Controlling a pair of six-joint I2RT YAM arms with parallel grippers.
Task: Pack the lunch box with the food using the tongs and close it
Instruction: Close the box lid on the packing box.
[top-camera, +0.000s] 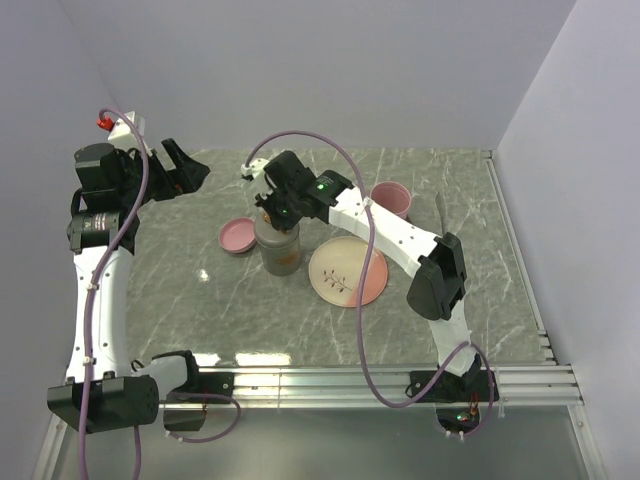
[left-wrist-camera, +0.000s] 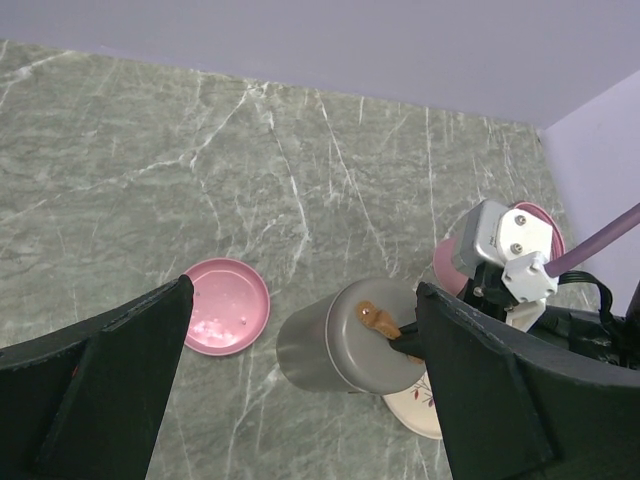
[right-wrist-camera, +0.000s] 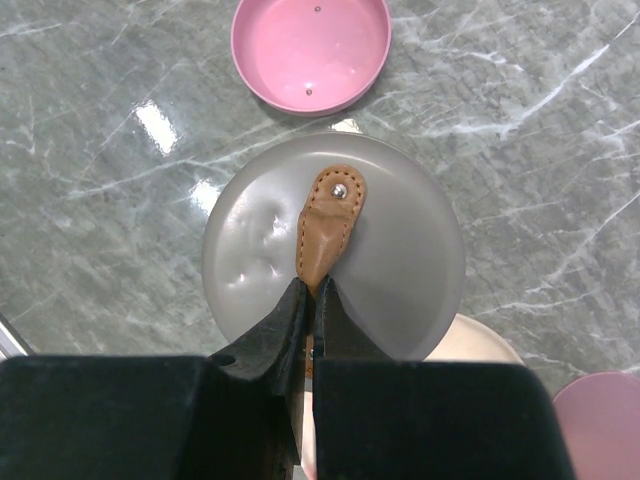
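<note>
Lunch box (right-wrist-camera: 400, 260): standing upright on the surface (top-camera: 180, 270), lid on, between a pink dish (right-wrist-camera: 310, 50) and a plate (top-camera: 350, 272).
Right tool (right-wrist-camera: 310, 290): pinching the brown tab (right-wrist-camera: 328, 225) on the lid, fingers clamped together.
Left tool (top-camera: 185, 170): hanging wide open, gripping nothing, well apart.

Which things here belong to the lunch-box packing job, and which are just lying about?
Job in hand:
- lunch box
- its lid with tan tab
- right gripper, shut on the tab
- tongs, a thin silver piece far right

Lying about:
- pink dish
- pink cup
- plate, no food showing on it
</note>
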